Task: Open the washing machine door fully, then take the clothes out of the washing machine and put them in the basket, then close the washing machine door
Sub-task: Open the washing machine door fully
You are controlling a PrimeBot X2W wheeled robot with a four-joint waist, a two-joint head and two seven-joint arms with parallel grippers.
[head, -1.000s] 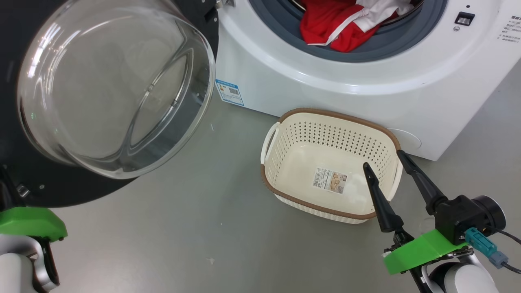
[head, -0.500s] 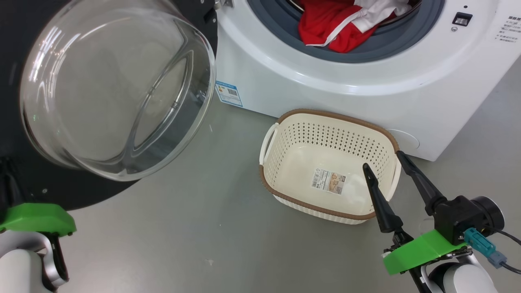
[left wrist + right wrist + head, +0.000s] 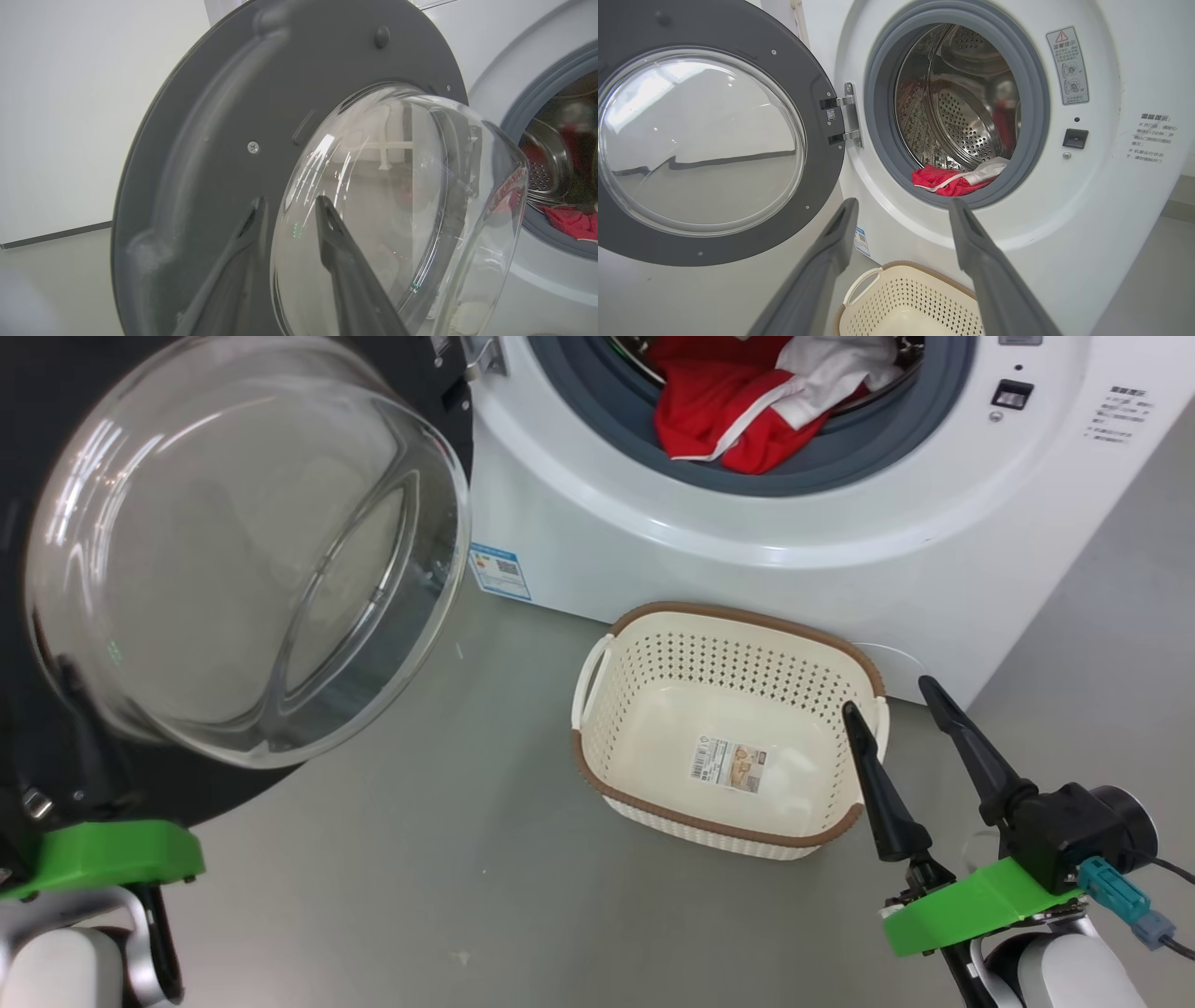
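Observation:
The washing machine door stands swung open at the left, its clear glass bowl bulging out of a dark rim. My left gripper is open against the door's inner face, its fingers either side of the bowl's edge. The white washing machine has red clothes with white stripes lying on the grey ring at the drum mouth. An empty cream basket sits on the floor before it. My right gripper is open above the basket's right end, and its own view faces the clothes.
Grey floor spreads around the basket and under the door. The door hinge sits left of the drum opening. A blue label is stuck low on the machine's front. A pale wall stands behind the door.
The head camera has shifted, so the scene sits lower and more to the left. My left wrist's green mount has come up and to the right under the door. The right gripper has barely moved.

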